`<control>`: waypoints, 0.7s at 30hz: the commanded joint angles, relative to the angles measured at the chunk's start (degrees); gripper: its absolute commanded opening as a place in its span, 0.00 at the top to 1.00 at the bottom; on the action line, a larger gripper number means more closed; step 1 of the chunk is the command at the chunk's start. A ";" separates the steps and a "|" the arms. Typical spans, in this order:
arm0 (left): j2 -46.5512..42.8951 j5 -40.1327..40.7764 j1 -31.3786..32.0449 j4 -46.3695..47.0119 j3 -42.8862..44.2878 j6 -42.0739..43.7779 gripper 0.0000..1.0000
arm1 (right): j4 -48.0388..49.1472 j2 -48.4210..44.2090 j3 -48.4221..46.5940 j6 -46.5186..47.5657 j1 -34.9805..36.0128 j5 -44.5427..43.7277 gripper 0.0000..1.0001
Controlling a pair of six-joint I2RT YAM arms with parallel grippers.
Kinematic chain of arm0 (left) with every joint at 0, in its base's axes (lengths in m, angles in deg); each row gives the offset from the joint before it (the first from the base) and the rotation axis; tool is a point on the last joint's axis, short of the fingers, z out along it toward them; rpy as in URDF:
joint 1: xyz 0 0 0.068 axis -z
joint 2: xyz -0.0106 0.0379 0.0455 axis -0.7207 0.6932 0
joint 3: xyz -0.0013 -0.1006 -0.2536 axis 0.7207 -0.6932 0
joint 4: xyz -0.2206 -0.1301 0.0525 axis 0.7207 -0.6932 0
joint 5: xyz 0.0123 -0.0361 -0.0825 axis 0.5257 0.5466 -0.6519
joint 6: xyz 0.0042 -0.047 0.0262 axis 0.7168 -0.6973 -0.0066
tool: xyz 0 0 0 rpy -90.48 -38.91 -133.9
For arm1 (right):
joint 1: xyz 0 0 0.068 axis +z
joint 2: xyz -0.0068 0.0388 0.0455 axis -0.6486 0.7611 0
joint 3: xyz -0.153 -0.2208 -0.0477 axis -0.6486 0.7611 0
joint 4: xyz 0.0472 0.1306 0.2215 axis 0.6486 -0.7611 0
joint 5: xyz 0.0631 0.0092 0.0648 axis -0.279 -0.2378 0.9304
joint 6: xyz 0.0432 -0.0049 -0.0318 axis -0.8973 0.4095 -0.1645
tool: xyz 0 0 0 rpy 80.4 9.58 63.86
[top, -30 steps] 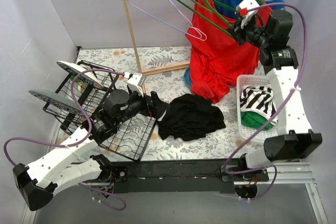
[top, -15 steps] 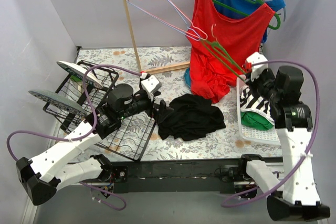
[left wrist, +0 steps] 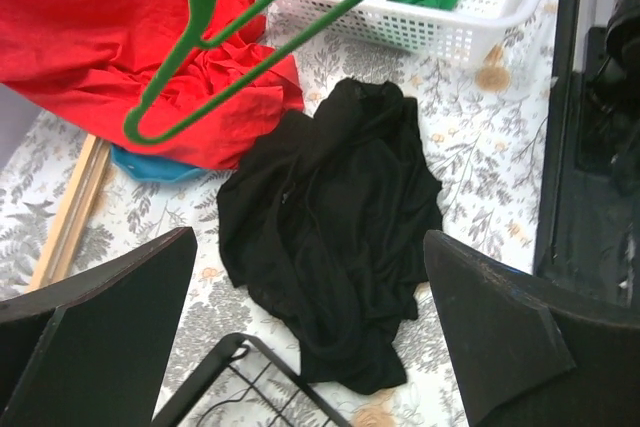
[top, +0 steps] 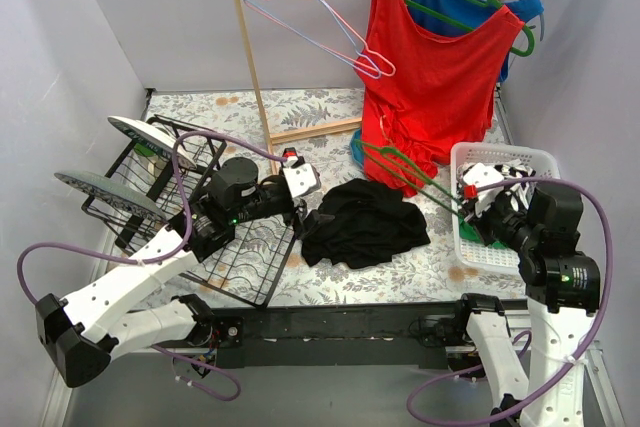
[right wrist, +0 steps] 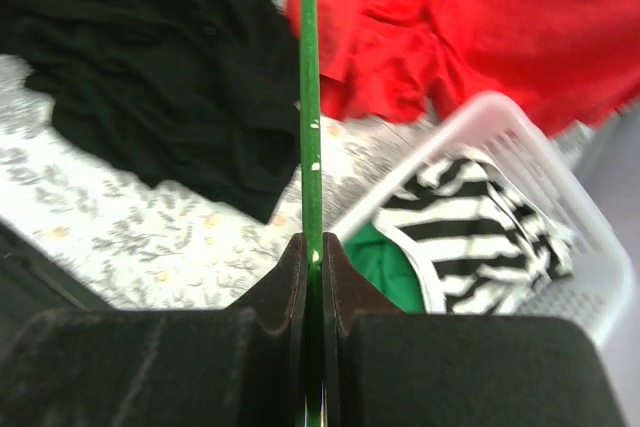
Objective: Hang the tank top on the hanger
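The plain black sleeveless tank top (top: 365, 222) is lying crumpled mid-table in the top view. The left gripper (top: 312, 215) is hovering at its 9 o'clock edge, and the green plastic hanger (top: 410, 172) is slanting at its 2 o'clock. In the left wrist view, the fingers are standing wide apart above the heap, gripping nothing. In the right wrist view, the right gripper (right wrist: 312, 247) is clamping the hanger's bar.
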 commanded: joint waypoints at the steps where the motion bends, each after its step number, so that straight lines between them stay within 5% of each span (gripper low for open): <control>1: -2.95 -2.67 -1.39 -0.08 -1.52 8.55 0.02 | -4.34 -0.27 -0.87 6.31 -0.20 14.41 0.99; 15: -3.22 -12.34 -6.84 -5.87 0.32 12.86 0.06 | -11.91 3.59 0.01 22.30 -0.20 36.66 0.99; 17: -2.26 -13.56 -6.84 -6.66 0.76 13.04 0.13 | -13.40 4.73 -0.43 25.21 -0.12 38.32 0.99; 21: 0.29 -15.76 -6.93 -10.44 2.86 13.21 0.46 | -14.82 6.14 -0.34 27.32 -0.12 39.65 0.99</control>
